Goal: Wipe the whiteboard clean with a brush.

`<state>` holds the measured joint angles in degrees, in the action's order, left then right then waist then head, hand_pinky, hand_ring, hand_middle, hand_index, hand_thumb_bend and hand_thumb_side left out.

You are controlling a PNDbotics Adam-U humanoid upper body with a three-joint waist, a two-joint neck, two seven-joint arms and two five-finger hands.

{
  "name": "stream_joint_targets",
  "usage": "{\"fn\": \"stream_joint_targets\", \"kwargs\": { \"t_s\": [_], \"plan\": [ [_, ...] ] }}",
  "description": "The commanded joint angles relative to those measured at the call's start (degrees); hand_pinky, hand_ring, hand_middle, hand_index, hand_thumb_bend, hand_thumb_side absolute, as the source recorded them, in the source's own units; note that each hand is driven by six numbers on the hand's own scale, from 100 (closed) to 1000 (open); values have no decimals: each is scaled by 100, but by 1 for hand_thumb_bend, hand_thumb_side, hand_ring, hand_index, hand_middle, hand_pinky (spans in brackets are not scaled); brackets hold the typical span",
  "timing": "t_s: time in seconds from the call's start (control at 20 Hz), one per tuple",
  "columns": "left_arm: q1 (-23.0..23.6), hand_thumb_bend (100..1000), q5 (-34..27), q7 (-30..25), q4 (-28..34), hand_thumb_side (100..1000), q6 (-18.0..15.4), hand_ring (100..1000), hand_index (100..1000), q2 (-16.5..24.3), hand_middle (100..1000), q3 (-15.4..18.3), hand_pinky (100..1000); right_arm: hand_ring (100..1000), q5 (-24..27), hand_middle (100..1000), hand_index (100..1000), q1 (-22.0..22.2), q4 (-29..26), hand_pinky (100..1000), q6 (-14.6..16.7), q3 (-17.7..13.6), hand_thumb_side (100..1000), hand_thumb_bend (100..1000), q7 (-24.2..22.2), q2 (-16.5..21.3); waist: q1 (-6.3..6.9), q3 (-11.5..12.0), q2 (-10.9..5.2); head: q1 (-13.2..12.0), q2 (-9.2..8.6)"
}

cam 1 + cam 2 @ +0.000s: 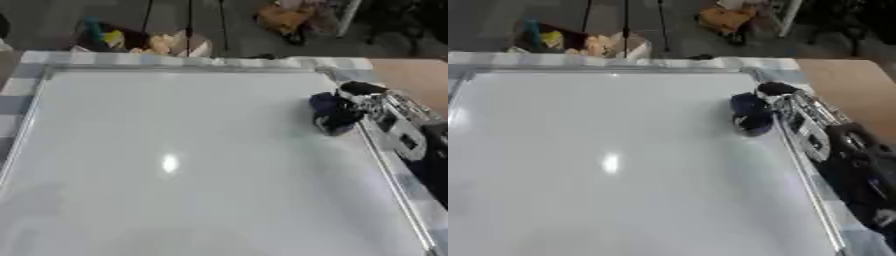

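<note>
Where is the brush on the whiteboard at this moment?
The dark blue brush lies on the whiteboard near its right edge, toward the far right corner, with the right hand at it.

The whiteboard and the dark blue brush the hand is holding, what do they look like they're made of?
Whiteboard: a smooth, glossy coated panel, judging by the bright glare spot, with a thin metal-looking frame. Brush: dark blue and matte with no shine, possibly felt or foam; too blurred to be sure. The right hand grips it.
</note>
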<state>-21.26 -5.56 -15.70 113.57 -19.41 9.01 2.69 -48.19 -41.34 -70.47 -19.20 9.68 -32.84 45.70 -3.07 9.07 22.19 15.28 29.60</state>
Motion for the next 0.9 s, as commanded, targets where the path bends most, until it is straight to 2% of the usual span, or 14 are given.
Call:
{"fn": "stream_joint_targets", "kwargs": {
  "t_s": [0.05,0.25,0.9],
  "plan": [
    [-48,100,-2,10,102,938,-26,715,608,29,558,-19,367,588,116,421,440,36,179,481,-17,-65,521,100,-73,200,31,-5,-107,3,-70],
    [-46,100,-1,15,102,937,-35,715,608,29,558,-19,367,596,313,453,439,44,238,488,-38,-96,520,100,-108,216,42,-7,-111,9,-77],
    [-45,100,0,2,102,938,-20,716,608,19,559,-24,367,596,338,465,438,-11,245,488,0,-27,517,100,-116,168,36,-20,-109,15,-76]
  ]
}}
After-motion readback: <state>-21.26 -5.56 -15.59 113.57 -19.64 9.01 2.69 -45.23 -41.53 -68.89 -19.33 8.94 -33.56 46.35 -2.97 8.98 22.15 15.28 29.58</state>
